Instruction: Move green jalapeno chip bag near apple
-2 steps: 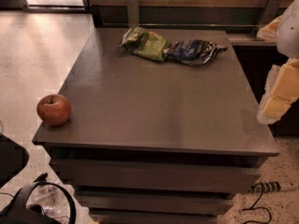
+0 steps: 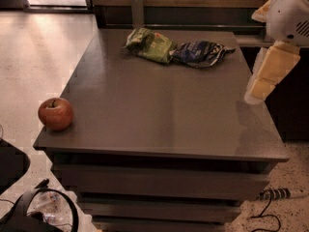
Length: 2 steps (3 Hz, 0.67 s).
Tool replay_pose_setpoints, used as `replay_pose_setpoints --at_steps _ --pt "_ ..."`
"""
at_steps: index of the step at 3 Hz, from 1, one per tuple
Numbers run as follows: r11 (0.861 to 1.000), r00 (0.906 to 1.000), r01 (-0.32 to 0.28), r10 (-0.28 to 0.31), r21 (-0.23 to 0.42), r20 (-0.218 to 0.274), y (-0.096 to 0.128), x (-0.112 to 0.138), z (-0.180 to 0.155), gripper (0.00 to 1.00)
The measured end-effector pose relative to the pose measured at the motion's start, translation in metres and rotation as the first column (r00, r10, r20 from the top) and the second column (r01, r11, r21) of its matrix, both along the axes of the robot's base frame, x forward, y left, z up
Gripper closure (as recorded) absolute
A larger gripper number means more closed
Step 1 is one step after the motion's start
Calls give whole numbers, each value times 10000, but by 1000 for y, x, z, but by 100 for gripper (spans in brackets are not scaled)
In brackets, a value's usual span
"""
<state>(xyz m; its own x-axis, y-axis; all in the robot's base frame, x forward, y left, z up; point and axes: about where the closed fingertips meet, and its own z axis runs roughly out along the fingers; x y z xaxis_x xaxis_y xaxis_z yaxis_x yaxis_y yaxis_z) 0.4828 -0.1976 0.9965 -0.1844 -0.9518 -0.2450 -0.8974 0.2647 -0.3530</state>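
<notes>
The green jalapeno chip bag (image 2: 150, 44) lies wrinkled at the far middle of the dark table (image 2: 159, 110). Its right end touches a dark blue-and-white chip bag (image 2: 202, 53). The red apple (image 2: 56, 113) with yellowish patches stands upright at the table's near left corner, far from the green bag. My gripper (image 2: 256, 93) hangs at the right edge of the view, above the table's right side, to the right of and nearer than both bags. It holds nothing that I can see.
The white arm housing (image 2: 289, 13) fills the top right corner. A wooden wall and ledge run behind the table. Light speckled floor lies to the left. Cables and a power strip (image 2: 275, 194) lie on the floor at the right front, and dark gear sits at the bottom left.
My gripper has shifted a little to the left and up, further over the table's right side. The bags and the apple have not moved.
</notes>
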Motion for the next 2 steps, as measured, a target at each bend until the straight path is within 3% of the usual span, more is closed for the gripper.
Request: replay_pose_setpoints --at_steps 1,2 --pt "9989 9948 -139 93 438 1016 30 58 10 0" --pt "9941 9855 -282 100 1051 1695 61 116 12 0"
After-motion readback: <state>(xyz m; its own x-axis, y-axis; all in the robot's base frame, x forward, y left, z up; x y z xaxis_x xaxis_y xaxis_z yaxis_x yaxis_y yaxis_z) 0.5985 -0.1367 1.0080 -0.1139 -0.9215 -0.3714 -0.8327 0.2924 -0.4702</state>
